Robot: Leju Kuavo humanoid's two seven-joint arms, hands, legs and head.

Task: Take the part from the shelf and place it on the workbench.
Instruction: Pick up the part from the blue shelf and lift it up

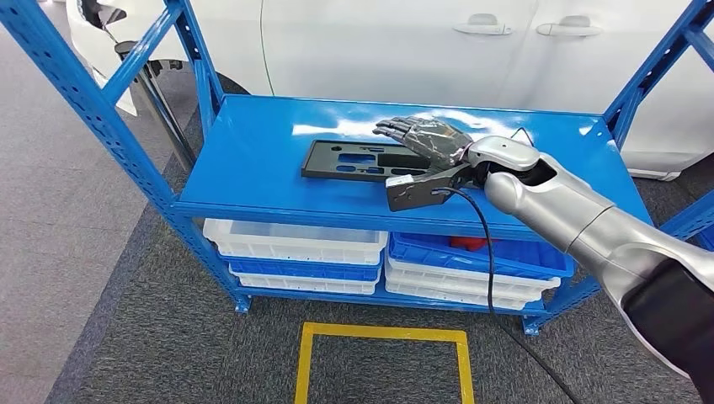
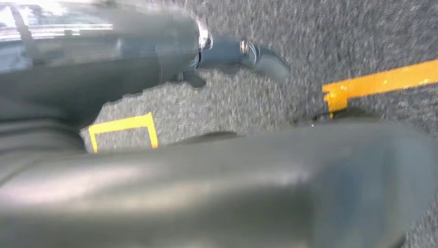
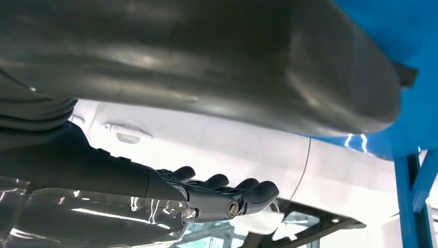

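White car (image 1: 379,42) behind; bins (image 1: 295,252) below (white, blue).

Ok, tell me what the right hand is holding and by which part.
Nothing yet: the right hand hangs open over the right end of the black part.

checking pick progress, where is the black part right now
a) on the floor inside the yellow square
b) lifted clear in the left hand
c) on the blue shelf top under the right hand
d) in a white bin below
c: the black part lies flat on the blue shelf top, with the right hand over its near end.
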